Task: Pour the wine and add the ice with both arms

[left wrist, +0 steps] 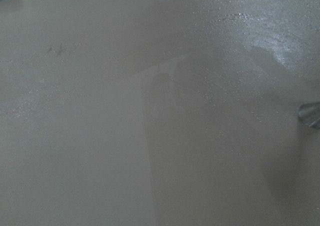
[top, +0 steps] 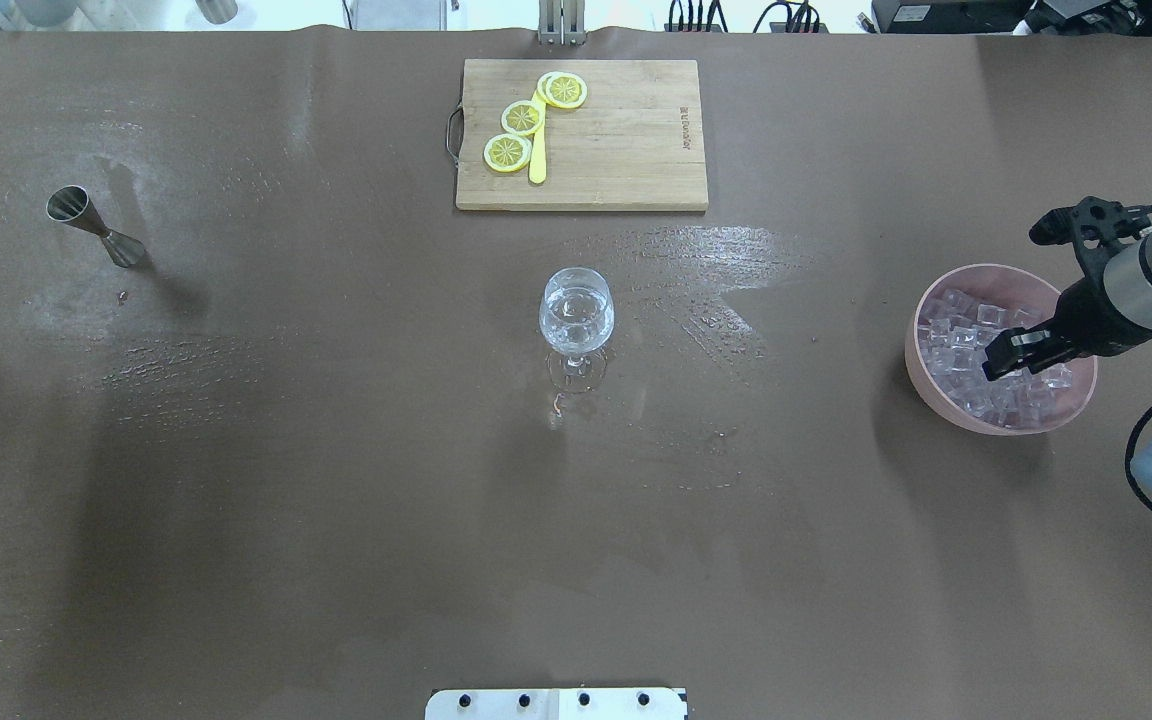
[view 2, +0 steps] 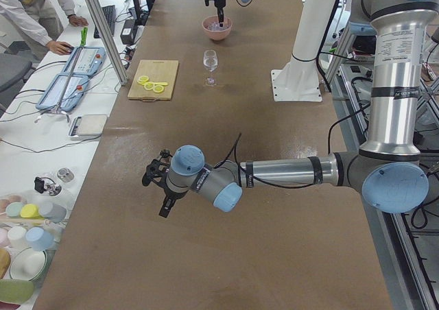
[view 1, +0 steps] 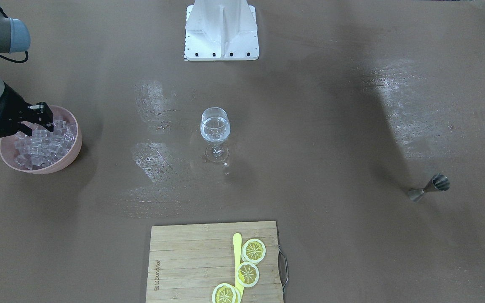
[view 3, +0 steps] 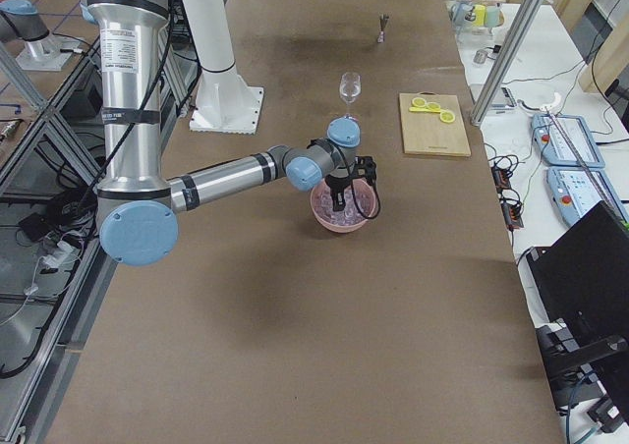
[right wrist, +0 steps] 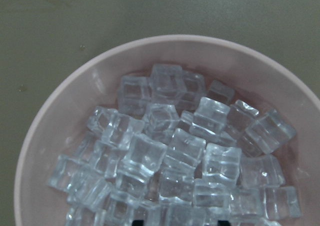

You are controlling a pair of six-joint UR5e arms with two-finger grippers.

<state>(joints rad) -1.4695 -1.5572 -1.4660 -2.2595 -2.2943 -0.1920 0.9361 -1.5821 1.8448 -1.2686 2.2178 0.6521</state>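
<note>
Now my right gripper (top: 1002, 361) hangs open over the ice (right wrist: 170, 156) in the bowl (right wrist: 60, 101). Next I'd pinch one cube.

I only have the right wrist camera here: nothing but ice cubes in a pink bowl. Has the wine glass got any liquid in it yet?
Observer: Yes. The wine glass stands upright mid-table with clear liquid in its bowl.
Operator: Good. Where is the left arm, is it anywhere near that glass?
Observer: No. The left gripper shows clearly only in the left side view. It hangs above a bare part of the table, far from the glass and toward the robot's left end. It is open.
</note>
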